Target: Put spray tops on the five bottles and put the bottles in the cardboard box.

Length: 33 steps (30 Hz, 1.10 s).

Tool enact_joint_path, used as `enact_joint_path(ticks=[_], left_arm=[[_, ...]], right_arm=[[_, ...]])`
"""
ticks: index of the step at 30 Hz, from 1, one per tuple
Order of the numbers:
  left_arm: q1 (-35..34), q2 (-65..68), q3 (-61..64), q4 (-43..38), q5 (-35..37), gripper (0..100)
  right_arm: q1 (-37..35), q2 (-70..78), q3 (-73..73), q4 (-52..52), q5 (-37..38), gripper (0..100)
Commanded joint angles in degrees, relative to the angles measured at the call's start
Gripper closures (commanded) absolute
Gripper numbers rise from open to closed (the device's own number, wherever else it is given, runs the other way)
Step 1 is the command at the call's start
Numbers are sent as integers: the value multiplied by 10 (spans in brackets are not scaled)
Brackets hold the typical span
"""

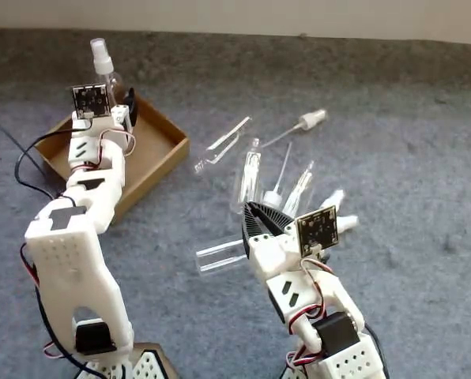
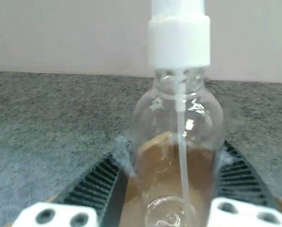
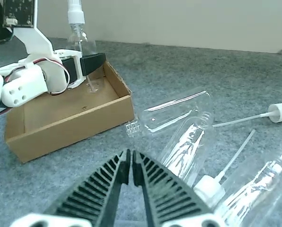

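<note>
Upper left, the left gripper (image 1: pixel 121 99) clamps a capped bottle (image 1: pixel 109 75) upright over the cardboard box (image 1: pixel 158 158); dropped, it could topple.

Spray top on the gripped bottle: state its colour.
The spray top on the bottle is white, clearest in the left wrist view.

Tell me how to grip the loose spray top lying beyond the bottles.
Take the spray top by its white cap, probably from above, closing across its sides: it lies flat, and its dip tube looks too thin to pinch.
</note>
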Motion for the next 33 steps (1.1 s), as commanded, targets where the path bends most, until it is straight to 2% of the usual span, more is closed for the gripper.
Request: enact_joint_path(ticks=[1,6,24,31,33], left_arm=[[-7,-3,-20,-11,6,790],[-7,-3,-19,-7,6,726],[-17,-8,5,-7,5,722],[-13,-87,70,-4,4,722],[-13,-104,72,25,4,721]], right_arm=[[6,-3,67,3,8,993],[6,-3,67,3,8,993],[6,-3,67,3,9,993],[6,-3,67,3,9,993],[6,-3,67,3,9,993]])
